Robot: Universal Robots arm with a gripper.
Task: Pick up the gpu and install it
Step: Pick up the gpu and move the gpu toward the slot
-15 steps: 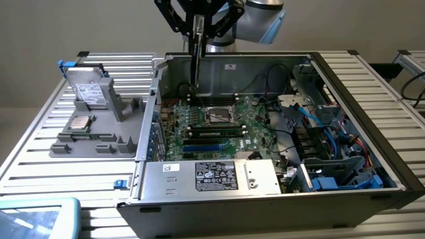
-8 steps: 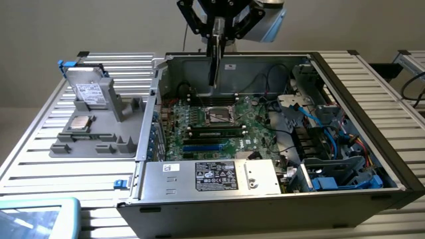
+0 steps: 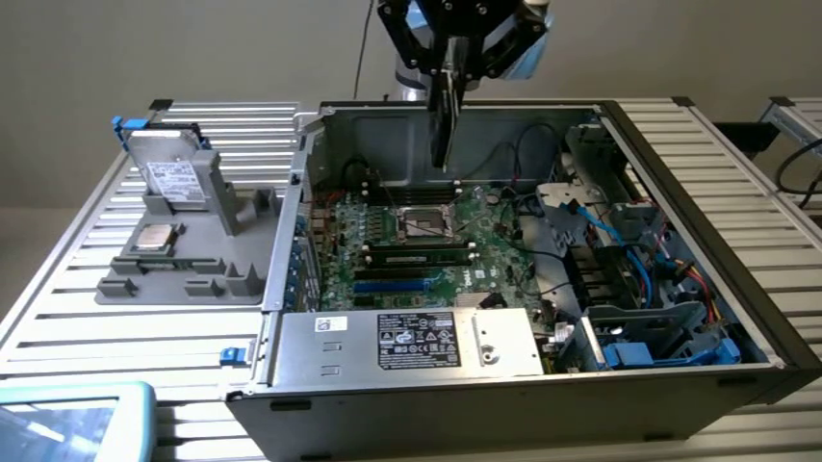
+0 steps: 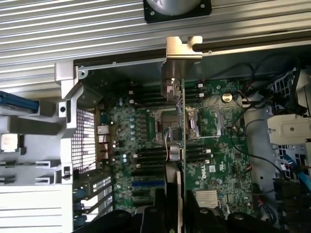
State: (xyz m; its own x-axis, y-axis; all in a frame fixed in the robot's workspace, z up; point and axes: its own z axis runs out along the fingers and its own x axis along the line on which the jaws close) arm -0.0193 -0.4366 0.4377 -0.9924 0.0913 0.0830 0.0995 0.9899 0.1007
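Pickup part looks sorted. The gripper [image 3: 452, 53] is clamped on the gpu [image 3: 444, 120], which hangs on edge over the far side of the open case [image 3: 385, 380], above the motherboard [image 3: 437, 236]. Seating it probably calls for lining its edge up squarely with a slot.

At twelve o'clock the pincer [image 3: 453, 58] grips the gpu [image 3: 445, 115], which hangs upright and edge-on over the open computer case [image 3: 372, 135]. The motherboard [image 3: 495, 260] lies at centre, with the power supply [image 3: 411, 342] at six o'clock. At nine o'clock a grey parts holder [image 3: 192, 265] sits on the ribbed bench [image 3: 77, 318], carrying a drive [image 3: 173, 181].
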